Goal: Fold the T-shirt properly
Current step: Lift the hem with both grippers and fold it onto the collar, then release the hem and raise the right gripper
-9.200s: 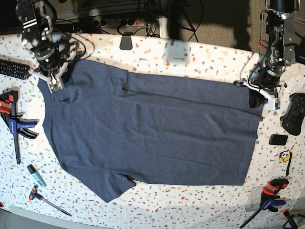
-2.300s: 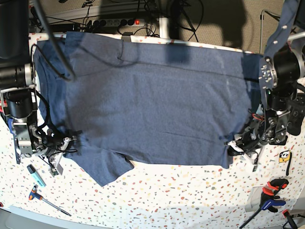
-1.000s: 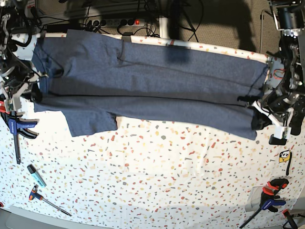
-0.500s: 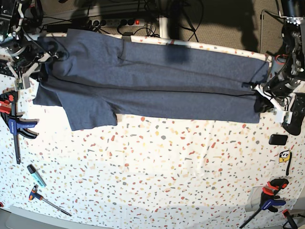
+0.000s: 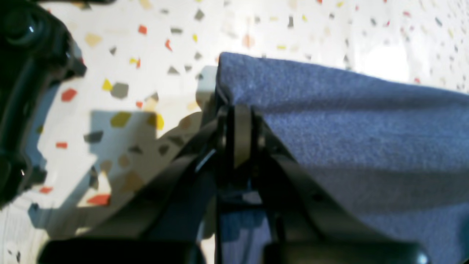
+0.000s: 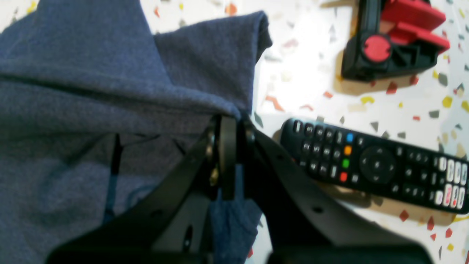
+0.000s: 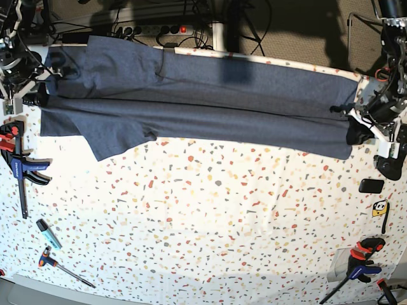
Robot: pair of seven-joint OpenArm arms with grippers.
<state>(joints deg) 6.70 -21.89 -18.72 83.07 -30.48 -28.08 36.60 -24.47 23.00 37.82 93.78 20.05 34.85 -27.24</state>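
Note:
The dark navy T-shirt [image 7: 191, 105] lies folded lengthwise in a long band across the far part of the table, one sleeve [image 7: 117, 138] sticking out toward the front. At the base view's right end, my left gripper [image 7: 357, 129] is shut on the shirt's corner. The left wrist view shows its fingertips [image 5: 238, 110] pinching the doubled edge of the T-shirt [image 5: 348, 121]. My right gripper [image 7: 37, 100] holds the band's left end. Its closed tips [image 6: 229, 123] grip the T-shirt [image 6: 91, 91] in the right wrist view.
A black remote [image 6: 373, 165] and a red-and-black clamp [image 6: 392, 40] lie beside the right gripper. A black game controller [image 7: 391, 162] sits by the left gripper. A clamp [image 7: 19, 168], marker [image 7: 48, 233] and hex key [image 7: 63, 267] lie front left, another clamp [image 7: 359, 264] front right.
Both grippers have carried the shirt's ends farther toward the back of the table. The folded band has shifted back and pulled straighter.

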